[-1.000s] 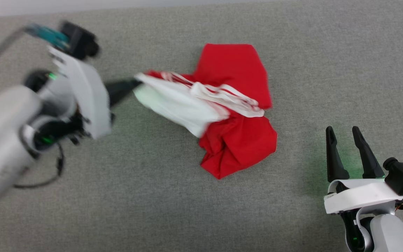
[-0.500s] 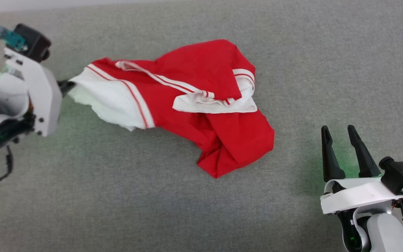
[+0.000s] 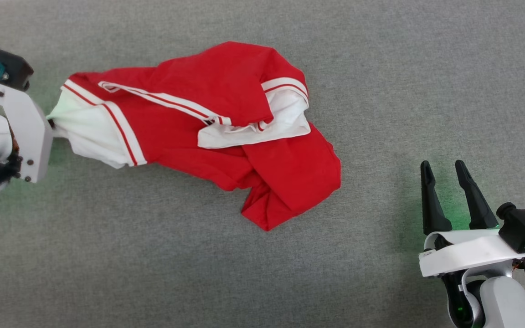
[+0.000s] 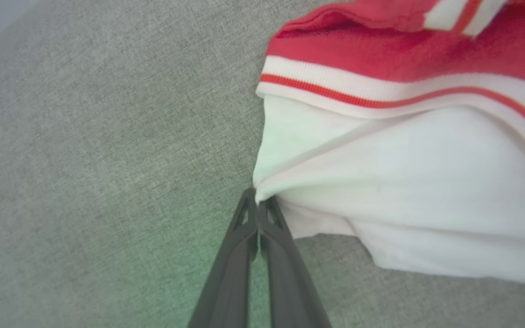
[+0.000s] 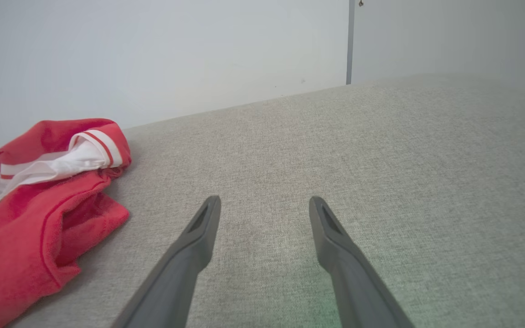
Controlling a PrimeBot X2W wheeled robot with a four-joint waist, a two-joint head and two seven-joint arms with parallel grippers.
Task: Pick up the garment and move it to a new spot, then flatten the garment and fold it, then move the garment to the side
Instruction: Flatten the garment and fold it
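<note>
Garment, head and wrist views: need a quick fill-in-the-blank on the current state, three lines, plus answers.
1. The left gripper is shut on a ____ part of the garment.
2. The right gripper stands ____, apart from the garment and holding nothing.
3. The garment lies crumpled on a ____ fabric surface.
Missing words: white; open; grey.
</note>
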